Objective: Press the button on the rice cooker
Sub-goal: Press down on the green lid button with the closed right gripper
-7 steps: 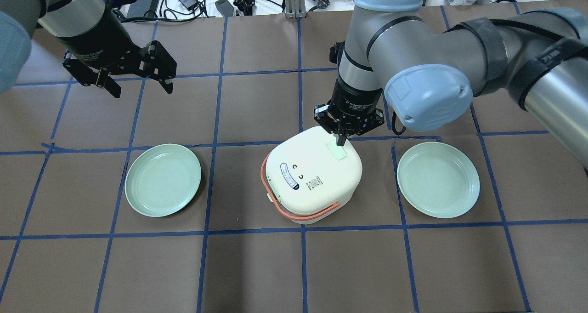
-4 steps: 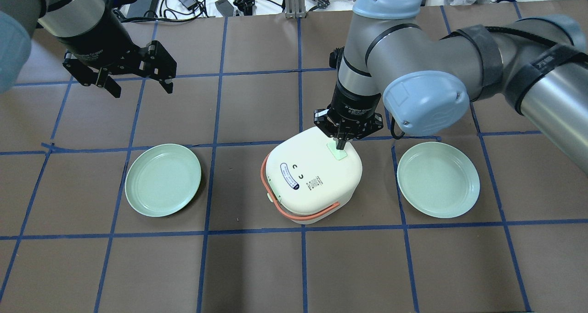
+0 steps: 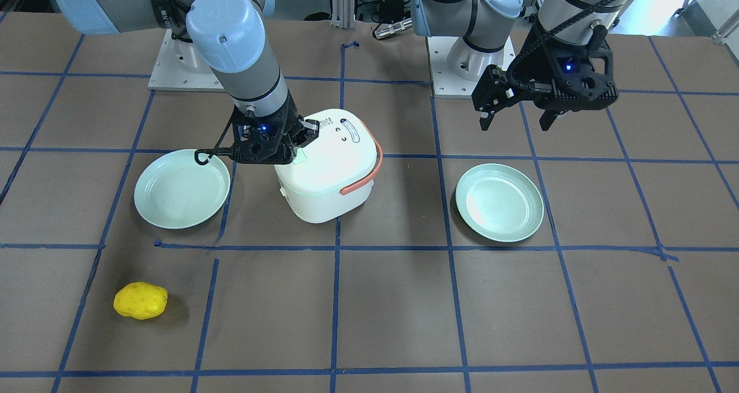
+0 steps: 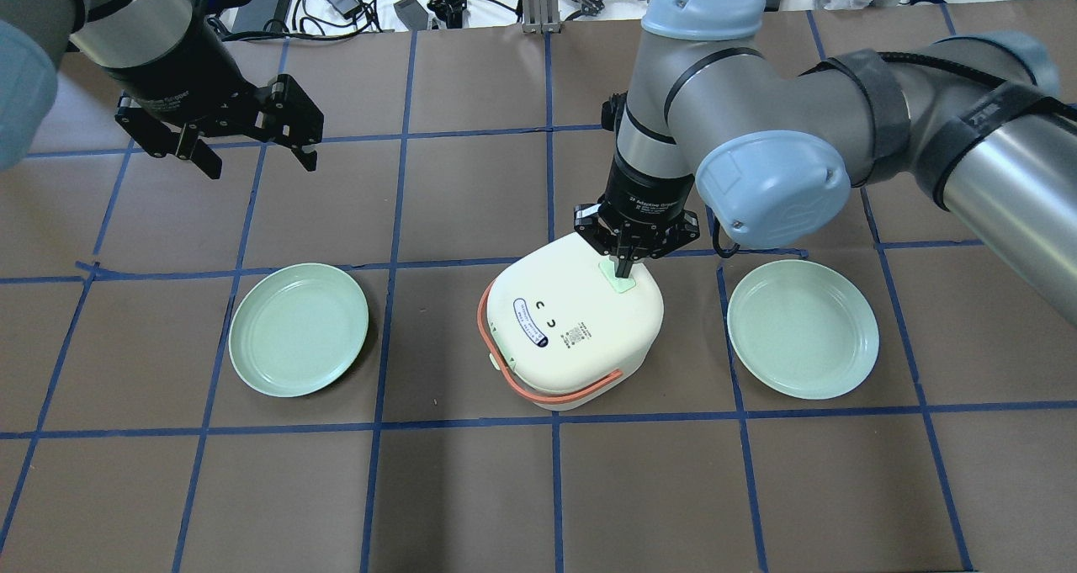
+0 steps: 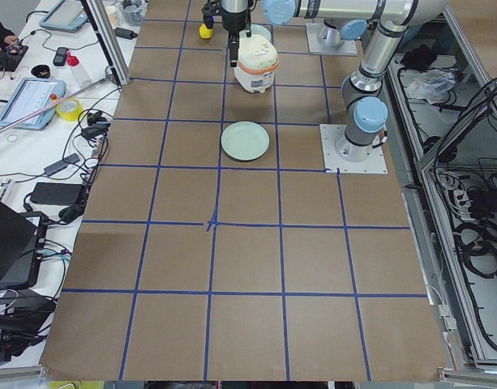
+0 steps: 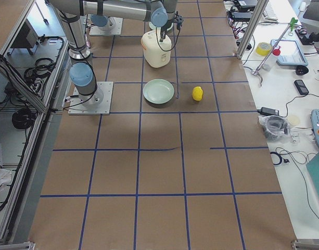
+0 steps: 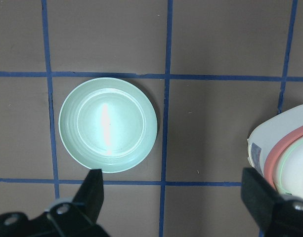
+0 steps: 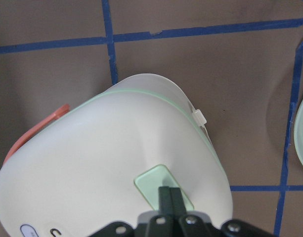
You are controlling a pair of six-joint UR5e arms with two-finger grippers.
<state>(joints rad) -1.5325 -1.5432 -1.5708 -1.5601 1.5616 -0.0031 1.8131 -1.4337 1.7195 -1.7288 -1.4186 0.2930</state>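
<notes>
A white rice cooker (image 4: 572,320) with an orange handle stands mid-table; it also shows in the front view (image 3: 329,168) and the right wrist view (image 8: 102,163). Its pale green button (image 4: 618,277) sits on the lid's far right part (image 8: 153,185). My right gripper (image 4: 623,270) is shut, fingers together, with the tips on the button (image 8: 170,195). My left gripper (image 4: 257,162) is open and empty, high over the table's far left, above a green plate (image 7: 108,124).
Two pale green plates flank the cooker, one left (image 4: 299,329) and one right (image 4: 802,329). A yellow sponge-like lump (image 3: 140,300) lies on the far side of the table. Cables and gear (image 4: 353,1) line the far edge.
My right gripper has barely moved and is still on the button. The left arm has not moved.
</notes>
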